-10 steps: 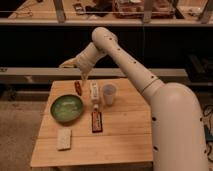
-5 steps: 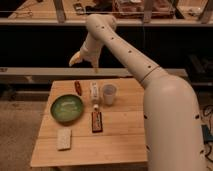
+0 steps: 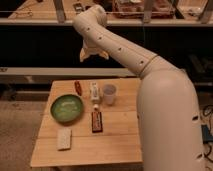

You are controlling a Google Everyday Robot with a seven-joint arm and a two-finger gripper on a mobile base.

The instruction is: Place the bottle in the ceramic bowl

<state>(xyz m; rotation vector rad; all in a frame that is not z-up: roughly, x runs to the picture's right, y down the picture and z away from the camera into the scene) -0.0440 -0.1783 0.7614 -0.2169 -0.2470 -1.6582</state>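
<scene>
Pincer (image 3: 93, 56), open and empty well above the bench (image 3: 115, 137), should be lowered straight onto the bottle (image 3: 94, 92), kept clear of the cup (image 3: 109, 94) just beside it.

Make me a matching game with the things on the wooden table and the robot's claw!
Things:
1. small white plastic bottle
2. round green ceramic bowl
3. white translucent cup
4. robot's claw

Matches:
A. hangs open above the wooden table
B. green inside
C. lies flat on the table
D. stands upright beside the bottle

Pairs: 1-C, 2-B, 3-D, 4-A
</scene>
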